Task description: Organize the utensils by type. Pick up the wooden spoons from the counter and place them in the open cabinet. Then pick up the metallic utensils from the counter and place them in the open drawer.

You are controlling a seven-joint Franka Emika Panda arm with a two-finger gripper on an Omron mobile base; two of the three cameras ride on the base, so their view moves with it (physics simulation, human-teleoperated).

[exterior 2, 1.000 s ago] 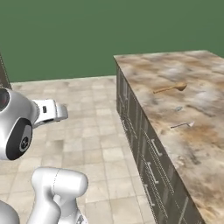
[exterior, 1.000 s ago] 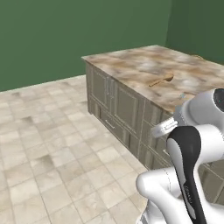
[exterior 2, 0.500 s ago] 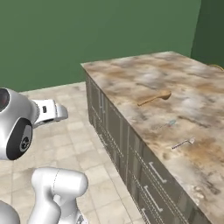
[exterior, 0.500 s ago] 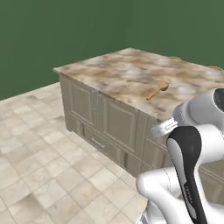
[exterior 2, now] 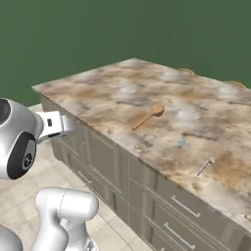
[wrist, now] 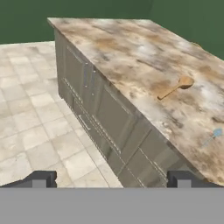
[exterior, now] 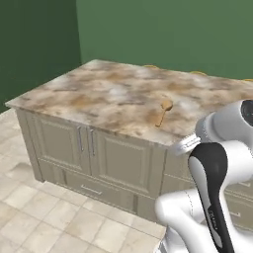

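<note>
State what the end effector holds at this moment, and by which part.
Nothing is held. The end effector is open, with floor between its fingertips; the wooden spoon lies untouched on the counter.

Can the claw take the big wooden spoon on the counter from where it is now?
Probably not yet. The open claw hangs over the floor, off the counter; nothing covers the wooden spoon.

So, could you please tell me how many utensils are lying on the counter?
3: a wooden spoon mid-counter, a small metal spoon near the front edge, a thin metal piece further right. More may lie out of frame.
</note>
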